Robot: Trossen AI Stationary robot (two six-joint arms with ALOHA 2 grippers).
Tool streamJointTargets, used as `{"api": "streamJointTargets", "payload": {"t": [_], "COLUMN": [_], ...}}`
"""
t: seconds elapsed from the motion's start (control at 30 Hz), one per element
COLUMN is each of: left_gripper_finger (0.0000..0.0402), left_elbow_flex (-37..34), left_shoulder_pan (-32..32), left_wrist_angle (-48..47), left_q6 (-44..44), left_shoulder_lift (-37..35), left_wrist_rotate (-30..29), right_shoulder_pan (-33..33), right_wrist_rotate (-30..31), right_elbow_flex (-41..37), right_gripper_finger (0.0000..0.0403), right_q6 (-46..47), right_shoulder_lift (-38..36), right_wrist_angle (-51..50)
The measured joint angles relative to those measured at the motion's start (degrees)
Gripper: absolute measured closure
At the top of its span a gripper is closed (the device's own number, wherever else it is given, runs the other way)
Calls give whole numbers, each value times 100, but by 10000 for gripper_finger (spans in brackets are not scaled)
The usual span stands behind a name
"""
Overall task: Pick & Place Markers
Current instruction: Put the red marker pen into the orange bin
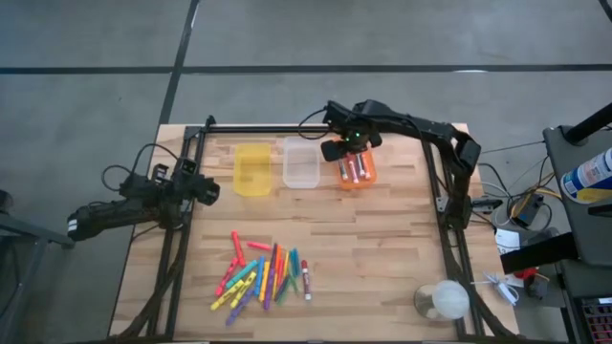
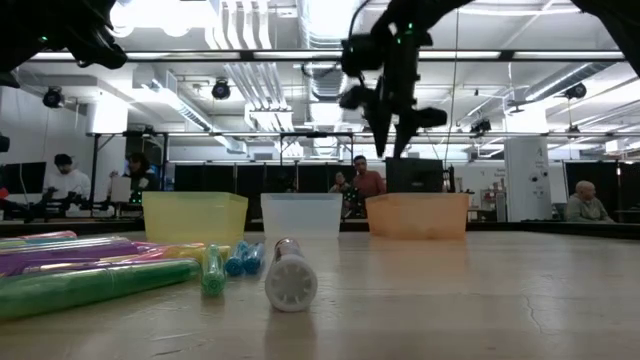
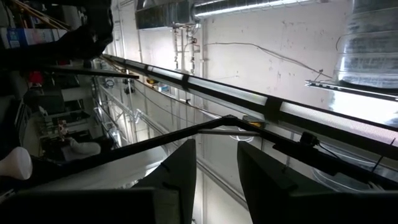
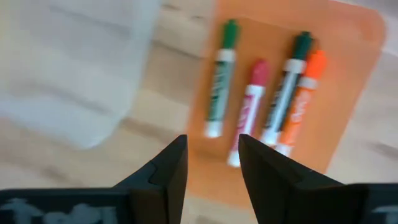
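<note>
Right gripper (image 4: 211, 165): jaws apart, empty, hovering above orange bin (image 4: 354, 93), apparently for dropping; four markers (image 4: 249, 112) lay inside. Remaining pile (image 1: 263, 272) on table. Left gripper (image 3: 214, 177): parked aside, apart.

1. From above, my right gripper (image 1: 350, 146) covers the far end of the orange bin (image 1: 358, 175), so I can't count the markers inside it there.
2. In the pile of markers (image 1: 260, 277), overlaps hide several bodies.
3. The low view cuts off the nearest markers at its left edge.
4. My left wrist view shows no table, only the room.
5. The clear bin (image 4: 68, 68) is blurred.
</note>
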Motion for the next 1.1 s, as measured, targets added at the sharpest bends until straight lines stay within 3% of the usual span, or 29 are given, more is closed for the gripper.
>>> {"api": "streamJointTargets", "payload": {"t": [0.57, 1.1], "left_gripper_finger": [290, 290], "left_elbow_flex": [1, 1], "left_shoulder_pan": [0, -1], "left_wrist_angle": [0, -2], "left_q6": [-182, -167], "left_shoulder_lift": [11, 11], "left_wrist_rotate": [13, 26], "right_shoulder_pan": [1837, 3551], "right_wrist_rotate": [-31, -76], "right_elbow_flex": [656, 504], "right_gripper_finger": [291, 317], "right_q6": [1424, 3108], "right_shoulder_lift": [-134, -10], "right_wrist_angle": [177, 2055]}}
